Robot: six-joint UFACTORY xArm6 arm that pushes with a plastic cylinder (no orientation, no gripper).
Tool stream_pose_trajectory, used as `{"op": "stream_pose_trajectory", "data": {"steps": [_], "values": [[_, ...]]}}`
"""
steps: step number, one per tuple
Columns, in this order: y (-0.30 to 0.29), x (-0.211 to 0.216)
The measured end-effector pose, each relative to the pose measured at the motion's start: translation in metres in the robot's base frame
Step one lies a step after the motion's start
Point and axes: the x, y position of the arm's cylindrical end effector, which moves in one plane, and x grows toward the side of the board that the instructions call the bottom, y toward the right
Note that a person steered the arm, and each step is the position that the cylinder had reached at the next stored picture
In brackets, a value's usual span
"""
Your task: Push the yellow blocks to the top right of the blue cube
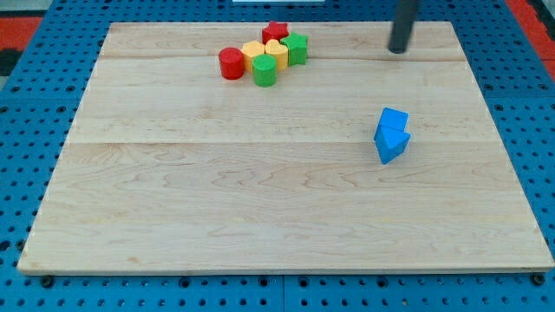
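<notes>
Two yellow blocks (254, 54) (277, 50) sit in a tight cluster at the board's top, left of centre. A red cylinder (231, 63), a green cylinder (264, 71), a green block (296, 48) and a red block (276, 32) touch them in that cluster. Two blue blocks stand together at the view's right: a blue cube (395, 121) and a blue wedge-like block (391, 145) just below it. My tip (398, 50) is at the top right of the board, well right of the cluster and above the blue blocks, touching nothing.
The wooden board (260, 208) lies on a blue pegboard table (26, 121). A red surface shows at the view's top corners.
</notes>
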Motion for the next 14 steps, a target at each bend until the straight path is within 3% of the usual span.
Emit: {"op": "stream_pose_trajectory", "data": {"steps": [1,2,4,5,6,7,8,9,11,13,14], "values": [[0.004,0.082],[-0.03,0.117],[-0.205,0.116],[-0.299,0.092],[-0.361,0.026],[-0.327,-0.017],[-0.214,-0.017],[-0.209,-0.019],[-0.104,0.043],[-0.085,0.008],[-0.046,0.04]]}}
